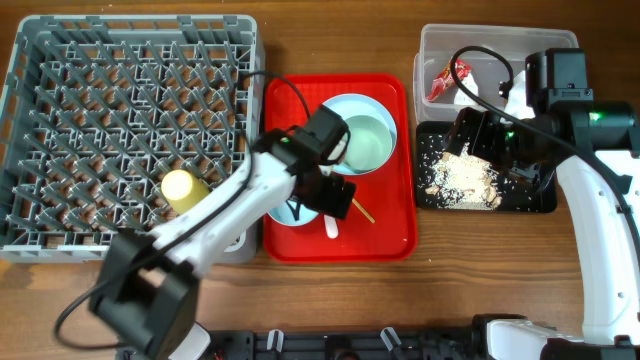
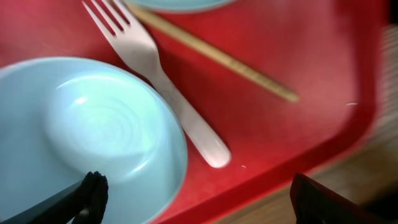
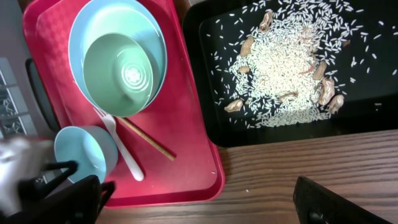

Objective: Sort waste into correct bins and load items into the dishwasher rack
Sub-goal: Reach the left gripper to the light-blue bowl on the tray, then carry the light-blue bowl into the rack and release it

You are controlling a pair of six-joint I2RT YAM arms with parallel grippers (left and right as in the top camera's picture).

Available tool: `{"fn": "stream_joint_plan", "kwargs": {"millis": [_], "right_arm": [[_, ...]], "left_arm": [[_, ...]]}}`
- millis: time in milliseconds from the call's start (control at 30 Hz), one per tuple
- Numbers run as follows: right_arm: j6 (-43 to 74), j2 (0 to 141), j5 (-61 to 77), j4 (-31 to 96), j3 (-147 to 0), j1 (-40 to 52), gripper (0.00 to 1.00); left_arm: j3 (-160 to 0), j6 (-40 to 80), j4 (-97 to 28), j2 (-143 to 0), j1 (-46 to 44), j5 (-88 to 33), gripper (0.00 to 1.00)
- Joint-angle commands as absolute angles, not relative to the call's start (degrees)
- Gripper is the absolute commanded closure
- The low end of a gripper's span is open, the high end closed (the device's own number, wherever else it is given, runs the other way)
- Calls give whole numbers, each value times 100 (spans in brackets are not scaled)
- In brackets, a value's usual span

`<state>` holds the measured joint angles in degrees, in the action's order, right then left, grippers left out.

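While the left gripper hangs over the near left part of the red serving tray, its fingers stand wide apart and grip nothing. One fingertip sits right at the rim of a small mint bowl in that corner of the tray; the other is over the tray, near the fork. Just beside the bowl, towards the tray's middle, lies the white fork, tines pointing to the tray's far side. A wooden chopstick lies slantwise beyond the fork, also on the tray. On the tray's far half rests the mint plate, with a second mint bowl standing upright on it.

Left of the red tray is the grey rack, and the yellow cup sits among its pegs near the side that faces the tray. Right of the red tray lies the black tray, strewn with rice-like scraps and a few brown lumps. Beyond it, at the red tray's far right, stands the clear tub with the red wrapper inside. The right gripper hovers above the black tray with its fingers spread and nothing between them.
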<state>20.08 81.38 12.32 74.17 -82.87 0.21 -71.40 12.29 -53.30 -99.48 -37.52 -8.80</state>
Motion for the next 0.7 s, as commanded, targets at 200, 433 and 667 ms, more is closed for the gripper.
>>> {"fn": "stream_joint_plan", "kwargs": {"millis": [200,433,667], "right_arm": [[1946,8077,1140,7443,-8324,3,1],[1944,8077,1138,7467,-8324,3,1],[1929,8077,1138,7494,-8324,3,1]], "left_arm": [[-7194,1240,-5308,-10827,-3776,-786,80],[-7564,1240,-5509,-10348,-3769,-781,96],[-8394,1232,-5964,-9185,-3035,-808,96]]}}
